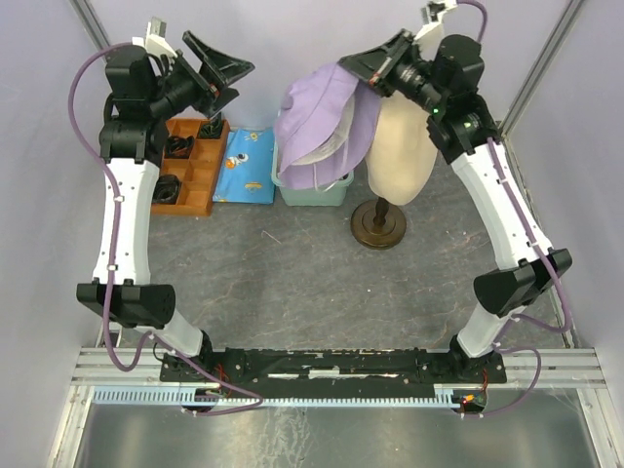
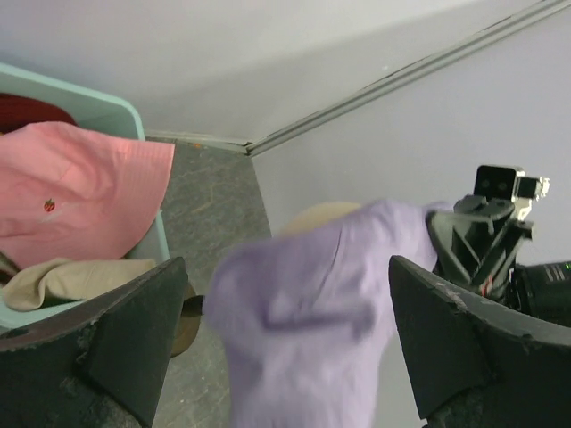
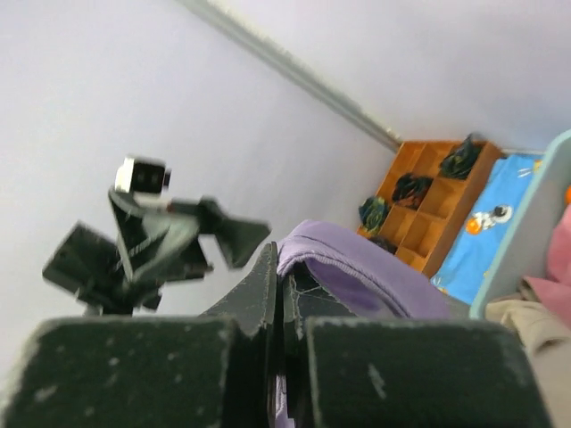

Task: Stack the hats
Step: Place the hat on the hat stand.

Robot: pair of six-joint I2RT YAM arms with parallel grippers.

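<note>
A lavender hat (image 1: pixel 322 115) hangs in the air over the teal bin (image 1: pixel 314 193), and my right gripper (image 1: pixel 356 66) is shut on its brim. In the right wrist view the jaws (image 3: pixel 284 294) pinch the purple fabric (image 3: pixel 357 267). My left gripper (image 1: pixel 219 73) stands open to the hat's left, apart from it. Seen from the left wrist, the blurred lavender hat (image 2: pixel 303 312) hangs beyond the wide jaws (image 2: pixel 285 267), untouched. In the bin (image 2: pixel 134 116) lie a pink hat (image 2: pixel 71 196), a beige hat (image 2: pixel 62 281) and a dark red hat (image 2: pixel 27 107).
A cream mannequin head (image 1: pixel 402 146) on a dark stand (image 1: pixel 378 224) rises just right of the bin, under my right gripper. A blue patterned cloth (image 1: pixel 246 166) and a wooden compartment tray (image 1: pixel 190 166) lie left of the bin. Walls close in behind.
</note>
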